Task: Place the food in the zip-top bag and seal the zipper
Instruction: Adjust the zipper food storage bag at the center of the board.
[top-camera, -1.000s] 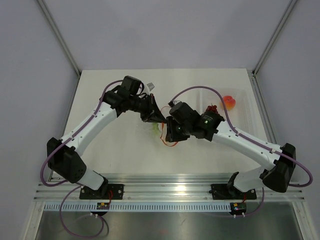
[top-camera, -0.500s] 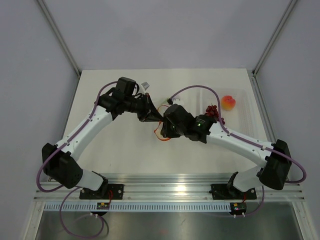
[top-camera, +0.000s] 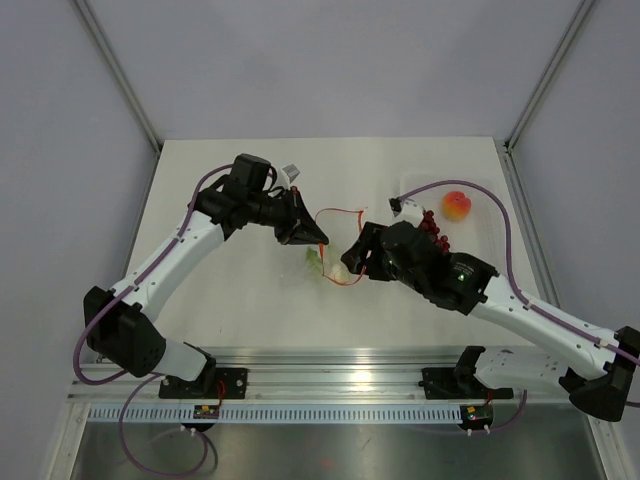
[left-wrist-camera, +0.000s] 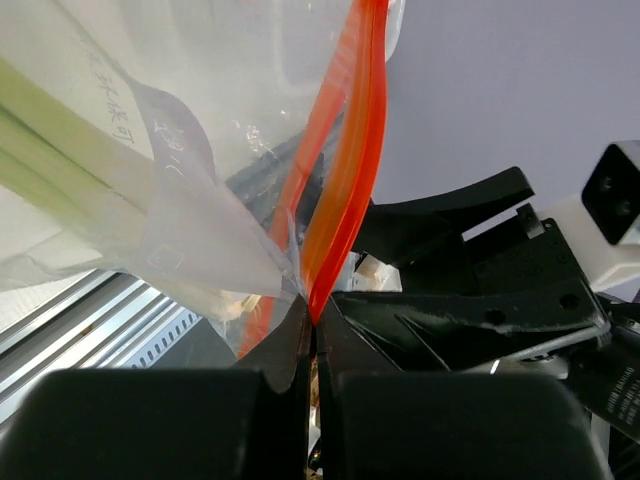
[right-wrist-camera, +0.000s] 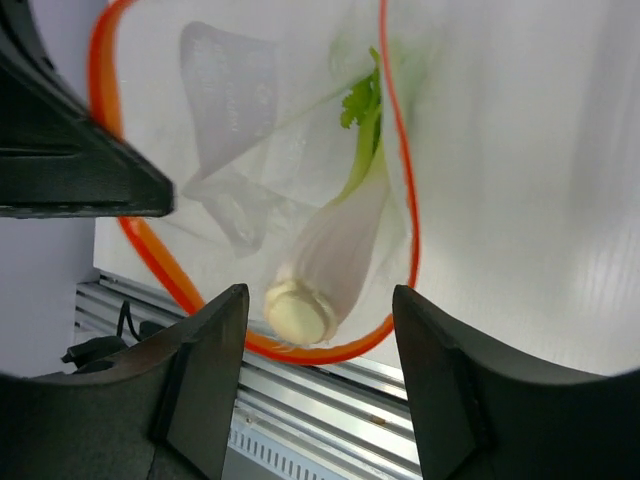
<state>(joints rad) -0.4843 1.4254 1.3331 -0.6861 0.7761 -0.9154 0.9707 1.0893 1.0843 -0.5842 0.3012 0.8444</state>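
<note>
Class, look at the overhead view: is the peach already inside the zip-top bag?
No, the peach sits far to the right, well apart from the zip-top bag.

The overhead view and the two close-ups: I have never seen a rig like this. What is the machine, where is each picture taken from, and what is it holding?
Two white robot arms are bolted at the near edge of a table. The overhead view looks down from above and behind them; each close-up comes from a camera on one wrist. The left gripper is pinched shut on the orange-red zipper of a clear zip-top bag. The right gripper is open, facing the bag's open mouth; a pale-green vegetable stalk lies inside. On the right, a peach-like fruit sits in a clear tray, with dark red grapes beside it, partly hidden.
</note>
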